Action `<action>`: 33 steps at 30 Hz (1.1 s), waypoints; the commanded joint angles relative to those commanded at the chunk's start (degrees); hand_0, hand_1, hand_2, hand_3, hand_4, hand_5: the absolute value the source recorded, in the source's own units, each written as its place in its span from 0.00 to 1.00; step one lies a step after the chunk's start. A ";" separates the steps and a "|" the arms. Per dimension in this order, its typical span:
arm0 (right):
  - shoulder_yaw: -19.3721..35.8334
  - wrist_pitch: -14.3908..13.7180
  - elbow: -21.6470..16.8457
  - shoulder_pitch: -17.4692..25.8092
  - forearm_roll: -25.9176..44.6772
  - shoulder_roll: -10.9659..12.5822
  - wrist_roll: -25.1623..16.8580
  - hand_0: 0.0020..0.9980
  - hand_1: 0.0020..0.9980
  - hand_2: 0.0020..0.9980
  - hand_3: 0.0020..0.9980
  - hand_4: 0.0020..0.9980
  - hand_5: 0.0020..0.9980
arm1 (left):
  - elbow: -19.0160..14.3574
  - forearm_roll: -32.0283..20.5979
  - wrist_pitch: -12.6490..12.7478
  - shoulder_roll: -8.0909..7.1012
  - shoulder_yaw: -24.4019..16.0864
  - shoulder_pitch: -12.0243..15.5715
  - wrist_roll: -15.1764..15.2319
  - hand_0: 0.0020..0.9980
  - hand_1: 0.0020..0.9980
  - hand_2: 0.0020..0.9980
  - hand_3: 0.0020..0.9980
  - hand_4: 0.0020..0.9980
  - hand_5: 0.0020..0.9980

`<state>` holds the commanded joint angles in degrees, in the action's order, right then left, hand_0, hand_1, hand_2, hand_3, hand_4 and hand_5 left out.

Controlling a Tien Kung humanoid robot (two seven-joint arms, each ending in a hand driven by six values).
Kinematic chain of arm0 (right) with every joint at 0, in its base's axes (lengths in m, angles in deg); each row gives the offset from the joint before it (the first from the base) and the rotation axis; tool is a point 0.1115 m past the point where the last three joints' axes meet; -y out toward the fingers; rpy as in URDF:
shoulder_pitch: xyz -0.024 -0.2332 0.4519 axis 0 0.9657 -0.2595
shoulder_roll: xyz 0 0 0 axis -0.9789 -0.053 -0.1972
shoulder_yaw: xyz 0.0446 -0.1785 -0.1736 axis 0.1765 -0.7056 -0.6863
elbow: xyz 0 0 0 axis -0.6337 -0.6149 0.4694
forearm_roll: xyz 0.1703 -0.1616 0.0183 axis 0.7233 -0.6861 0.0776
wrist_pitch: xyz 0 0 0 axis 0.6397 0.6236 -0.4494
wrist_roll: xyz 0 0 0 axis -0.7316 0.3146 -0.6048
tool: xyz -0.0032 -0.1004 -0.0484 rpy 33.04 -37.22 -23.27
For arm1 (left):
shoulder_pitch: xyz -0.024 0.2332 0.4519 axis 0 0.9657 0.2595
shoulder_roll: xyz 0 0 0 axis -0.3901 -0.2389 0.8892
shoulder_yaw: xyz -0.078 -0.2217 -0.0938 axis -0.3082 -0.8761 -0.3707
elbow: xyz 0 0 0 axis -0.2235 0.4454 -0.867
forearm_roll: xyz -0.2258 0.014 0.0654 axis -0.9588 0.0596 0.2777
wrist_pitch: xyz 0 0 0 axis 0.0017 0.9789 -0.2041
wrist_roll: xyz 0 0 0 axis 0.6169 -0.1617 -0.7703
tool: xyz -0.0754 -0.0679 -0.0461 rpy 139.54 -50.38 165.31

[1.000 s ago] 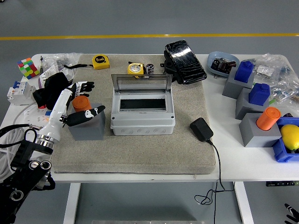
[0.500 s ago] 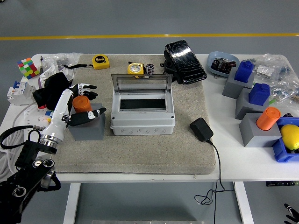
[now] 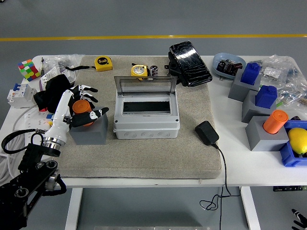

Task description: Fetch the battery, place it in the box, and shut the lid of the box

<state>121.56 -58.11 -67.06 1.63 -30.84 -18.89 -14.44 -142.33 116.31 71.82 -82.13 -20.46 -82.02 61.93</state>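
left hand [image 3: 81, 108]: fingers curled around orange battery [image 3: 82, 106], thumb in front | battery: upright in grey holder block [image 3: 91, 132], left of grey box [image 3: 146, 115] | box lid [image 3: 145, 85]: open, upright

The left hand [image 3: 82, 106] is seen curled around the orange battery [image 3: 82, 107], which stands in a grey holder [image 3: 90, 130] on the beige mat [image 3: 144, 158] covering the white surface [image 3: 249, 167]. Just right of the holder, the grey box [image 3: 146, 117] is shown with its clear lid [image 3: 145, 86] raised upright. A black adapter [image 3: 206, 132] lies near the box's right side.
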 joint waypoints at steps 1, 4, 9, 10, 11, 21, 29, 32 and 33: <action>-0.07 0.00 0.00 -0.02 0.04 -0.01 -0.01 0.66 0.67 0.66 0.55 0.96 0.45 | 0.09 -0.28 0.03 0.04 0.11 -0.08 0.20 0.08 0.17 0.33 0.45 1.00 0.00; -0.18 0.01 -0.01 0.00 0.07 -0.02 0.00 0.66 0.67 0.66 0.55 0.96 0.45 | 0.34 -1.00 0.21 0.15 0.48 -0.28 1.04 0.08 0.17 0.33 0.45 1.00 0.00; -0.31 0.03 0.01 0.19 0.06 0.01 0.06 0.66 0.67 0.66 0.55 0.95 0.45 | 0.52 -1.71 0.44 0.38 0.98 -0.44 2.27 0.05 0.08 0.24 0.29 0.93 0.00; -0.31 0.02 0.01 0.18 0.05 0.01 0.05 0.66 0.67 0.66 0.55 0.95 0.45 | 0.50 -1.85 0.38 0.41 1.03 -0.48 2.44 0.05 0.08 0.24 0.29 0.93 0.00; -0.31 0.02 0.01 0.17 0.04 0.01 0.05 0.66 0.67 0.66 0.55 0.95 0.45 | 0.49 -1.97 0.34 0.43 1.06 -0.53 2.57 0.06 0.05 0.17 0.20 0.85 0.00; 0.02 0.04 0.02 0.10 -0.10 -0.12 -0.06 0.66 0.67 0.66 0.55 0.95 0.45 | 0.00 -3.26 0.54 0.61 1.39 -1.07 5.17 0.06 0.05 0.16 0.19 0.83 0.00; 0.08 -0.08 -0.01 0.11 -0.13 -0.24 -0.22 0.66 0.67 0.66 0.55 0.95 0.45 | -4.86 2.41 1.17 0.14 0.65 -1.87 4.96 0.06 0.05 0.16 0.18 0.81 0.00; 0.05 -0.12 0.01 0.13 -0.12 -0.24 -0.25 0.66 0.67 0.66 0.55 0.95 0.45 | -8.14 7.63 1.61 -0.94 1.45 -2.93 2.93 0.06 0.05 0.16 0.18 0.81 0.00; 0.06 -0.12 0.02 0.15 -0.14 -0.23 -0.25 0.66 0.67 0.66 0.55 0.95 0.45 | -9.34 9.56 1.74 -1.51 2.17 -3.51 1.97 0.06 0.05 0.16 0.18 0.81 0.00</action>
<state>121.62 -58.23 -67.04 1.78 -30.98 -19.13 -14.69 -151.67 125.87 73.56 -83.65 -18.29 -85.53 63.90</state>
